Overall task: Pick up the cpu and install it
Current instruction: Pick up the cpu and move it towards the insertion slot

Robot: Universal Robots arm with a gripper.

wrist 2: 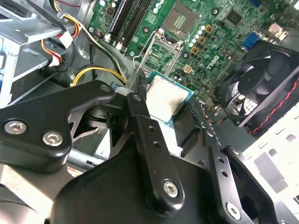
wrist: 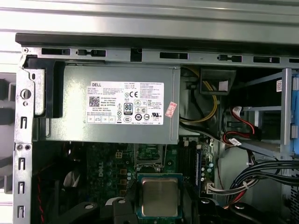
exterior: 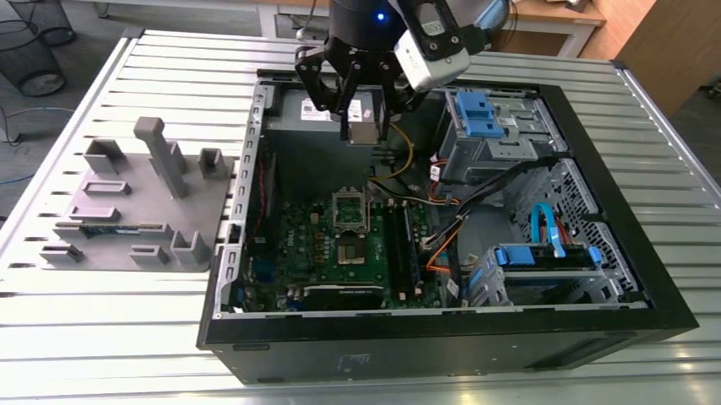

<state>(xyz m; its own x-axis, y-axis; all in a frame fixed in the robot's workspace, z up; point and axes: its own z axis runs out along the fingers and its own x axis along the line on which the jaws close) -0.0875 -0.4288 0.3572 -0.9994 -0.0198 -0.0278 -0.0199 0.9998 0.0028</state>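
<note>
Outside the open black computer case [exterior: 451,337], on the exterior view's left, sits the grey moulded plastic tray [exterior: 135,211]. Above the case's interior, my black two-fingered gripper [exterior: 366,126] pinches the small square silver-topped cpu [exterior: 365,133] by its edges, well clear of the case's green motherboard [exterior: 304,245]

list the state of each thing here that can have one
end effector, shut on the cpu, raised over the open case
cpu, held flat between the fingers, not yet seated
socket, empty, its frame swung open
computer case, lying on its side, side panel off
grey tray, on the table beside the case
memory stick, lying in the tray
</note>
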